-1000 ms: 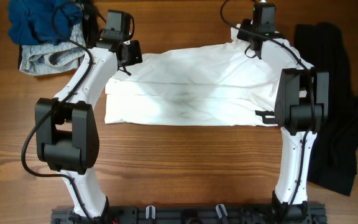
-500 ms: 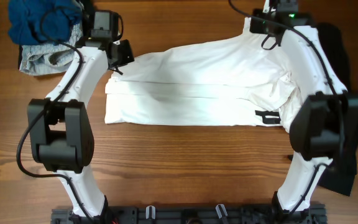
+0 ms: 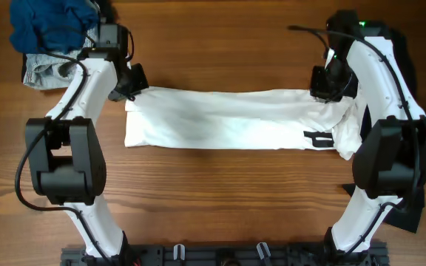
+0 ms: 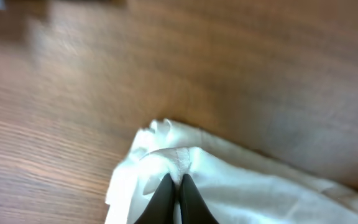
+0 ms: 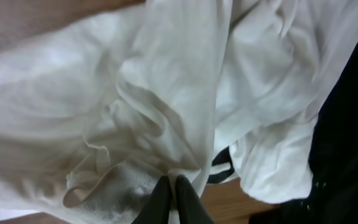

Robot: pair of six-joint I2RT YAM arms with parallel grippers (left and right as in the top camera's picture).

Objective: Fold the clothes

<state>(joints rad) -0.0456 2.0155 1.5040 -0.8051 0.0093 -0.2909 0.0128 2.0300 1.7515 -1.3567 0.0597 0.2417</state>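
Standing over it, the white shirt (image 3: 220, 118) lies as a long flat band across the middle of the table (image 3: 220, 192), running 9 to 3 o'clock. The lengthwise fold looks done, I'd say (approx. a third of the job on this garment). It wants folding crossways yet, and the 3 o'clock end is bunched and wrinkled, with a black printed mark (image 3: 316, 138) showing.

The left pincer (image 3: 129, 90) is clenched on the shirt's corner at about 10 o'clock. The right pincer (image 3: 322, 90) is clenched on fabric at about 2 o'clock.

The rest of the clothes look untouched: a blue garment (image 3: 46, 26) and a grey one (image 3: 50, 70) heaped at 10–11 o'clock, plus a black garment (image 5: 347, 137) at 3 o'clock.

Views differ. Overhead gives the whole layout but hides the fingertips under the arms. The left wrist cam shows the tips shut tight with the white corner pinched between them (pic is blurry, mind). The right wrist cam shows a thick ridge of cloth gathered into its shut tips, and the black garment lying right beside the shirt's loose end.
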